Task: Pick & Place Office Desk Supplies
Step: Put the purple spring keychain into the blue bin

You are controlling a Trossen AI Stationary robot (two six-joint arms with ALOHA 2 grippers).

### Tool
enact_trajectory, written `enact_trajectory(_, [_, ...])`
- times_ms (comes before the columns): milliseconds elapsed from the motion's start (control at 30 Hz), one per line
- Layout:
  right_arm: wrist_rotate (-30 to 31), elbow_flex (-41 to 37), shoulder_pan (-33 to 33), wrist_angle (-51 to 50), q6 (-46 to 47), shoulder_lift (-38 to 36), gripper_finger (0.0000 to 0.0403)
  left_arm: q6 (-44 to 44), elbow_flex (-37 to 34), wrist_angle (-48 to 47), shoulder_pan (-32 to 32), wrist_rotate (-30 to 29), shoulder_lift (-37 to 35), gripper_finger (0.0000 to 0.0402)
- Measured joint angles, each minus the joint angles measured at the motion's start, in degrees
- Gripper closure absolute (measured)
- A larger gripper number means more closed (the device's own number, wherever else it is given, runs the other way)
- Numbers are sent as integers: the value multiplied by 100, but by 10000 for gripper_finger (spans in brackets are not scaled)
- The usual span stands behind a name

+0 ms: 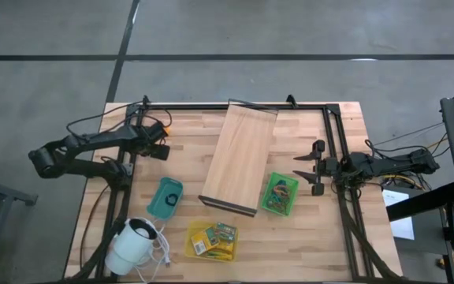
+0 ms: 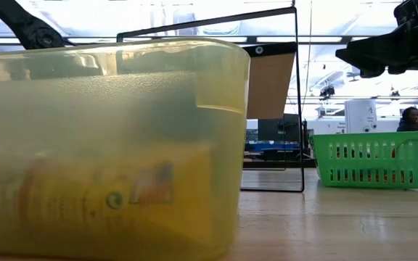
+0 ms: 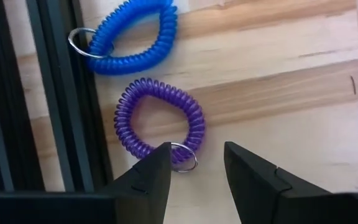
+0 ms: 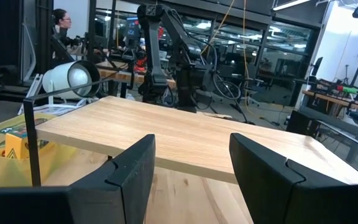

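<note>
Both hands open, holding nothing.

- You have a purple coil bracelet [image 3: 160, 121] with a silvery ring, and at its 11 o'clock a blue coil bracelet [image 3: 132, 37], glossy and ribbed.
- Your table [image 1: 306, 237] is pale wood in lengthwise strips; the black frame [image 1: 211, 105] edges it.
- At the table centre lies a long board [image 1: 239, 156], light tan with a dark end.
- At the board's 4 o'clock, a bright green basket [image 1: 280, 194] with slotted walls.
- At 6 o'clock, a translucent yellow bin [image 1: 211, 240] of yellow-green packets.
- At 8 o'clock, a teal tray [image 1: 165, 197]; beyond it, a white round device [image 1: 132, 243].
</note>
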Motion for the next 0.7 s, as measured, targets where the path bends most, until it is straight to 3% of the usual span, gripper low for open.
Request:
enact_trajectory(267, [0, 0, 1, 0, 0, 0, 197, 126, 0, 68, 128, -24, 0, 252])
enact_trajectory(567, [0, 0, 0, 0, 0, 0, 197, 842, 50, 240, 130, -53, 0, 265])
enact_trajectory(700, [0, 0, 1, 0, 0, 0, 197, 552, 48, 236, 198, -64, 0, 275])
